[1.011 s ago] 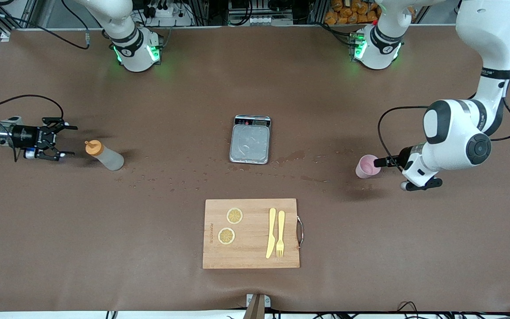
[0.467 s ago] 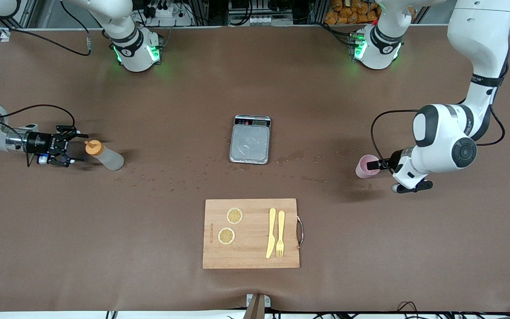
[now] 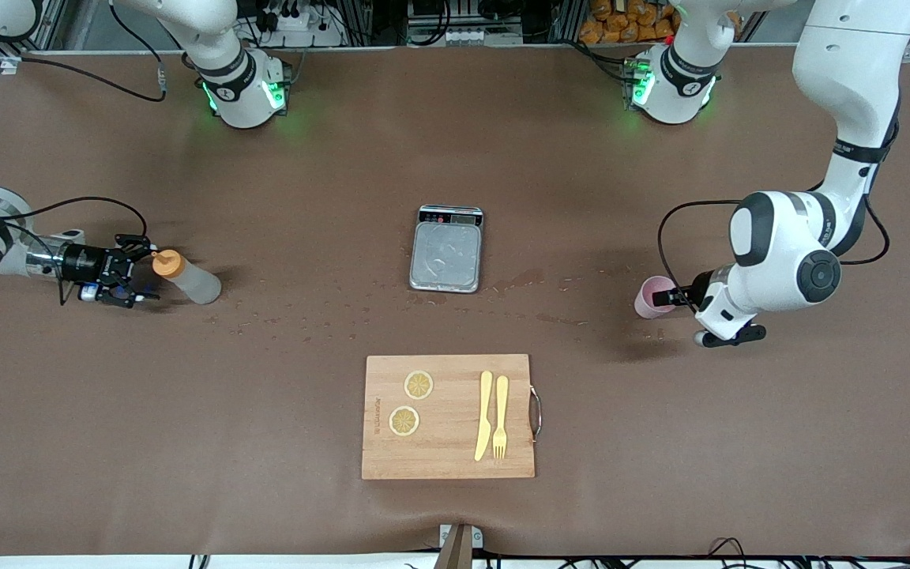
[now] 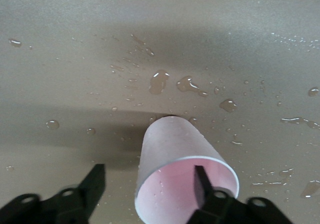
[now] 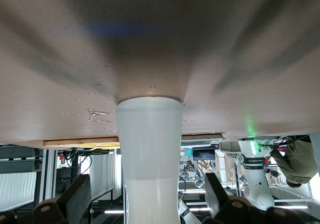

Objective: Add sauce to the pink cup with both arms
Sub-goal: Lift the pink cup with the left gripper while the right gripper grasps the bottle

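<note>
Both arms have pushed in toward their targets over the last second. The right arm, stretched low along the table from its own end, has carried the right gripper (image 3: 136, 273) up to the sauce bottle (image 3: 186, 277), which it earlier faced across a clear gap; its fingers (image 5: 75, 196) are spread apart on either side of the bottle's body, not yet pressing it. The bottle stands upright on the brown table (image 3: 305, 182) toward the right arm's end, orange cap (image 3: 167, 262) on top, in the same spot as before.

The left arm bends down sharply from its raised upper link, elbow and wrist folded low near the table, with the left gripper (image 4: 150, 184) level with the pink cup (image 3: 651, 296). In the left wrist view one finger (image 4: 202, 181) sits inside the cup's rim and the other stands outside the wall with a gap, so the jaws are apart and straddling the wall, not clamped. The cup (image 4: 180, 176) stands upright toward the left arm's end of the table, with water droplets on the cloth around it.

Between the two, the metal scale (image 3: 447, 249) sits mid-table, and nearer the front camera lies the wooden cutting board (image 3: 449, 416) with two lemon slices (image 3: 411, 403), a yellow knife (image 3: 484, 415) and a fork (image 3: 501, 416).
</note>
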Motion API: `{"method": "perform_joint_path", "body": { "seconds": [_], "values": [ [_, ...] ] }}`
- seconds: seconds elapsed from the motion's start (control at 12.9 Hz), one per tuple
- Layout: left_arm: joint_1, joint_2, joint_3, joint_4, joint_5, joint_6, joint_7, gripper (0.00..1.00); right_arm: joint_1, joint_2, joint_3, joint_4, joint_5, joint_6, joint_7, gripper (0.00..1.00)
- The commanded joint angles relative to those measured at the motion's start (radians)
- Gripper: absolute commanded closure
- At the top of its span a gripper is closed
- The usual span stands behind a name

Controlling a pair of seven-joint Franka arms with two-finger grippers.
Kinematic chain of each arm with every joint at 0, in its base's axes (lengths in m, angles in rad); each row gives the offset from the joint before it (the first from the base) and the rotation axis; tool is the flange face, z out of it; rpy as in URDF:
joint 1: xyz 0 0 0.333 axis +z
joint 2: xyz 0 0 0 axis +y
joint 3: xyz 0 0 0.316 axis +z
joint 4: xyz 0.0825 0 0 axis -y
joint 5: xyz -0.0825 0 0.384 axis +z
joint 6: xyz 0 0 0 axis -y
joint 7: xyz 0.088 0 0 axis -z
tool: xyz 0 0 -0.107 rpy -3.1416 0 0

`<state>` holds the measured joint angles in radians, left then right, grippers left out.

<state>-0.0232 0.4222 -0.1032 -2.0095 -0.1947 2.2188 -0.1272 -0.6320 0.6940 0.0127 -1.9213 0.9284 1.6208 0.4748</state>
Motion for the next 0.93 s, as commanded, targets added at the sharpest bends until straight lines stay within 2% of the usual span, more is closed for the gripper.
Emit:
{"method": "perform_joint_path", "body": {
  "seconds": [0.0, 0.16, 0.86],
  "values": [
    [-0.014, 0.001, 0.003, 0.002, -0.006, 0.010, 0.008, 1.00, 0.018, -0.004, -0.002, -0.030, 0.032, 0.019, -0.033, 0.00],
    [-0.018, 0.000, 0.003, 0.000, -0.006, 0.009, 0.008, 1.00, 0.043, -0.004, -0.002, -0.036, 0.061, 0.039, -0.035, 0.00],
    [-0.024, -0.046, 0.002, 0.017, -0.006, 0.001, -0.005, 1.00, 0.089, 0.001, 0.001, -0.062, 0.079, 0.062, -0.058, 0.00]
  ]
}}
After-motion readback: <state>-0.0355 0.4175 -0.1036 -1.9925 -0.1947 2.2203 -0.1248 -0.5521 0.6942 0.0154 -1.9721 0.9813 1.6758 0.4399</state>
